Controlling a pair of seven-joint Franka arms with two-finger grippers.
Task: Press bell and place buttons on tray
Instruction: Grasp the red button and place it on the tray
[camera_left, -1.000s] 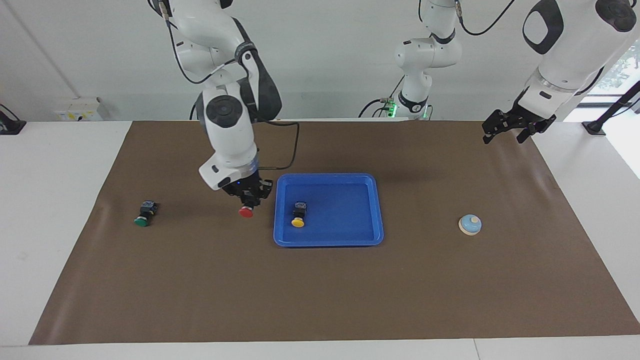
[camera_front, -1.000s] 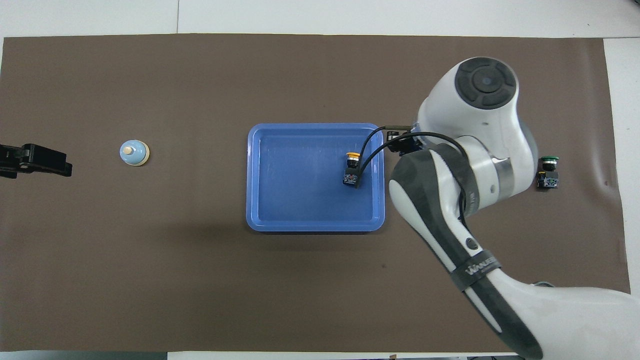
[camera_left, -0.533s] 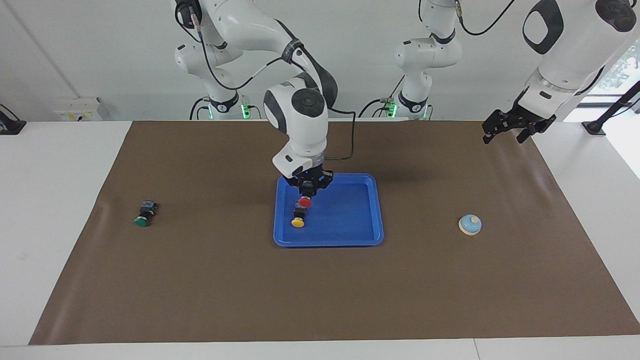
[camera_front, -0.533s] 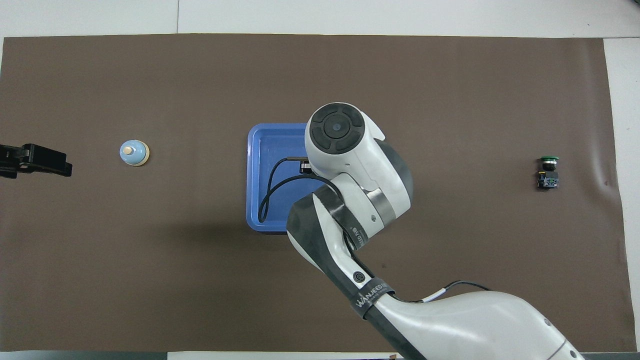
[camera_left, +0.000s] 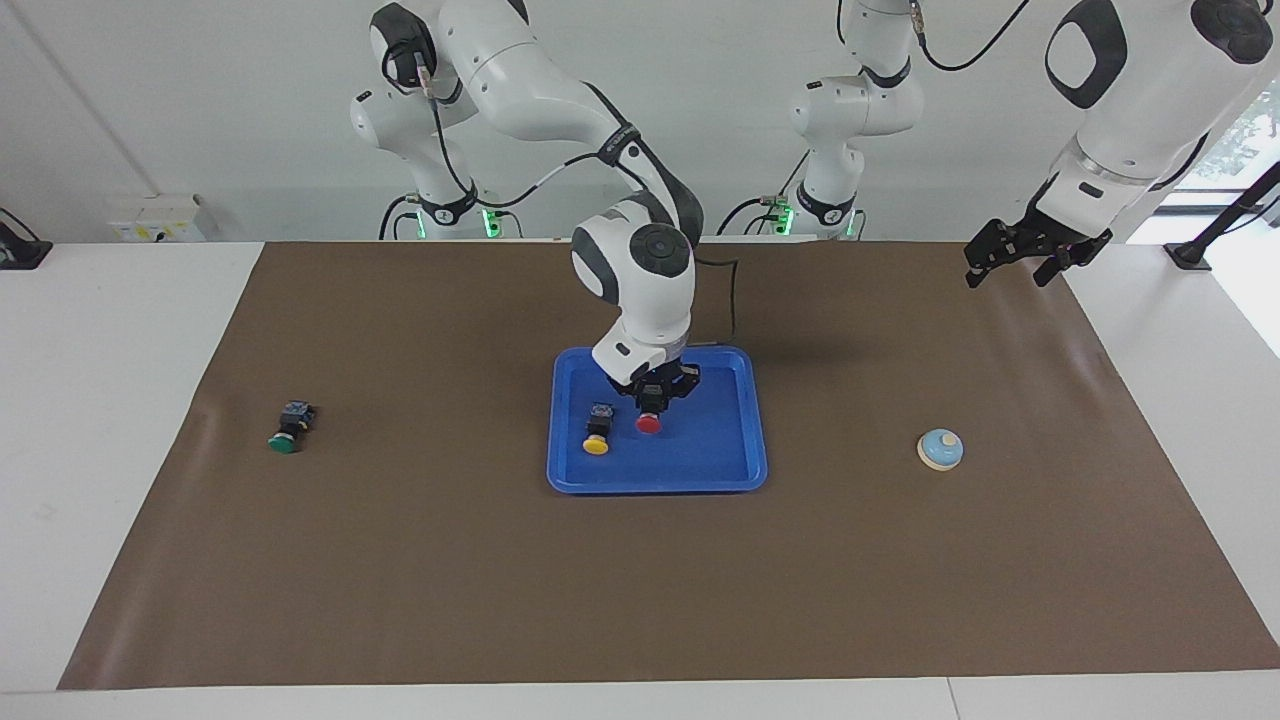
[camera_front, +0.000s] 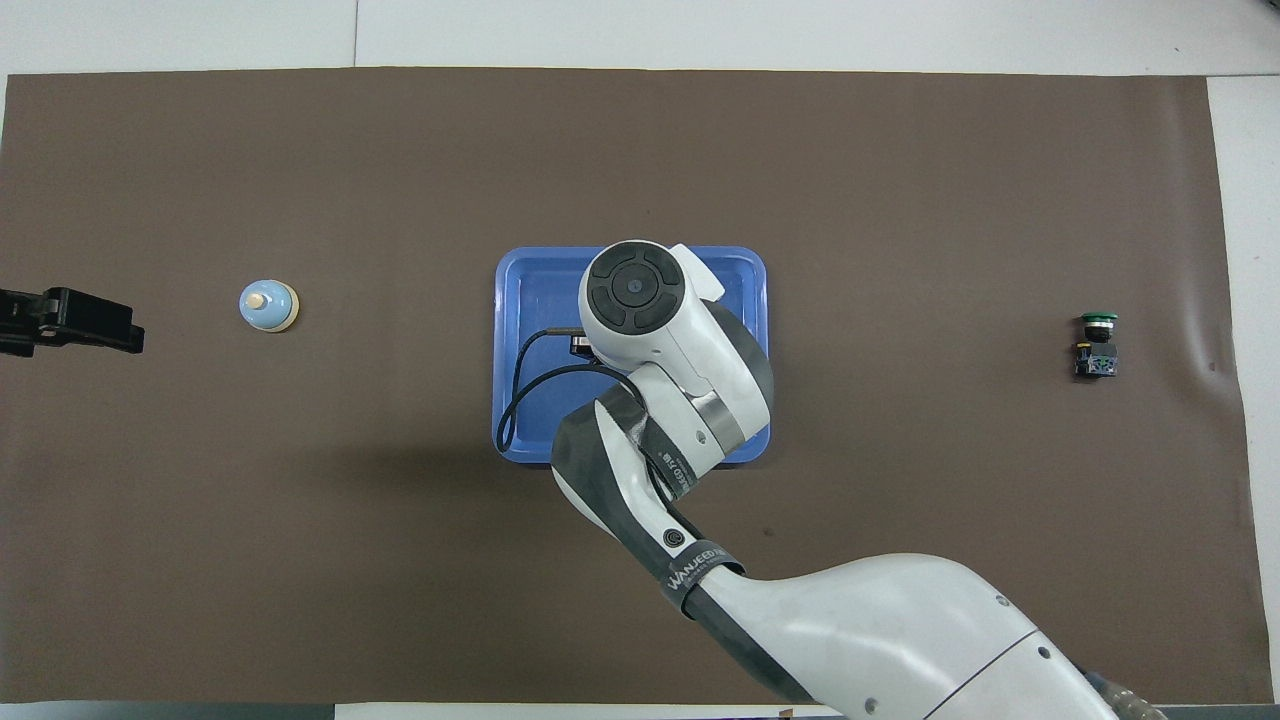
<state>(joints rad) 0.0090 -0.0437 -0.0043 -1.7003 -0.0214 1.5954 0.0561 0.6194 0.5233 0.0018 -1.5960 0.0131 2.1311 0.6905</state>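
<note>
Looking across the table at my two arms, I see the right gripper (camera_left: 650, 400) hanging low over the tray (camera_left: 735, 440), clamped shut on the black body of the red button (camera_left: 648, 423). That button hangs cap down, its long axis close to upright, the red cap just above the tray floor; I cannot tell whether it touches. From overhead the right arm's wrist hides this gripper and both buttons in the tray.

The tray, blue and rectangular, sits mid-table on a brown mat (camera_left: 400, 580), its long sides running along the table from one arm's end to the other.

The yellow button (camera_left: 597, 432) lies on its side in the tray, just beside the red one, toward the right arm's end. Its long axis runs toward and away from the robots, with the yellow cap pointing away from them.

The green button (camera_left: 289, 427) lies on the mat well apart from the tray, toward the right arm's end. It too lies on its side, cap pointing away from the robots.

The bell (camera_left: 940, 449), a pale blue dome, stands upright on the mat toward the left arm's end, about as far from the robots as the buttons.

The left gripper (camera_left: 1020, 255) waits in the air over the middle of the mat's edge at its own end, fingers spread wide and holding nothing.
</note>
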